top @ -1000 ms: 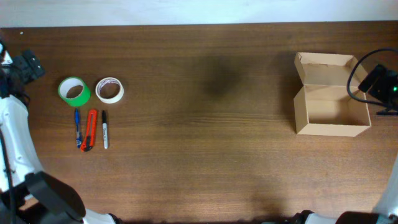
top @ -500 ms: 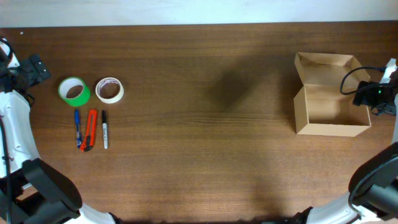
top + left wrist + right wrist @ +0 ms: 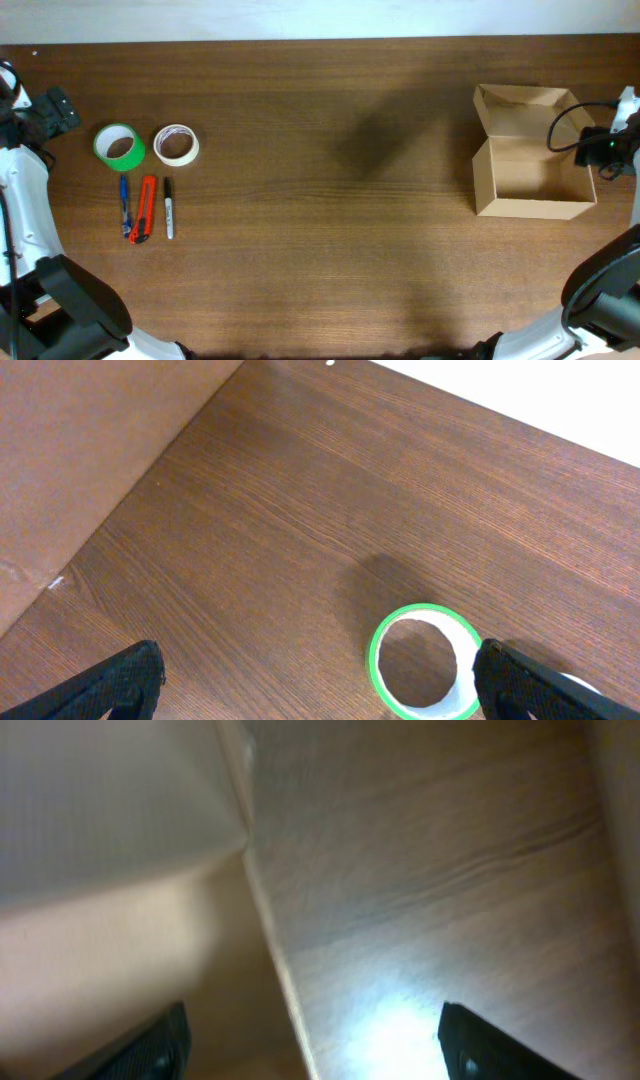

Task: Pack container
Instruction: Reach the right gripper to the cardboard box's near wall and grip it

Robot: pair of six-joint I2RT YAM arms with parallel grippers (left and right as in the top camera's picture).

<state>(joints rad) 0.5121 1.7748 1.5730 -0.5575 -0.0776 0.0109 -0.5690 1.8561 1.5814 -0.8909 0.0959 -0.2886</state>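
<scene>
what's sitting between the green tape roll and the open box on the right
The white tape roll. Otherwise only bare table lies between the green tape roll and the container, whose lid stands open. The left pincer, open, hangs near the green roll with nothing between them.

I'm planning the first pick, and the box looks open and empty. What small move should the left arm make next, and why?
Probably ease the left gripper forward and down over the green tape roll. Its fingers are spread wide, the roll lies flat just below it and is the item nearest that arm, and the container sits open with nothing in it.
</scene>
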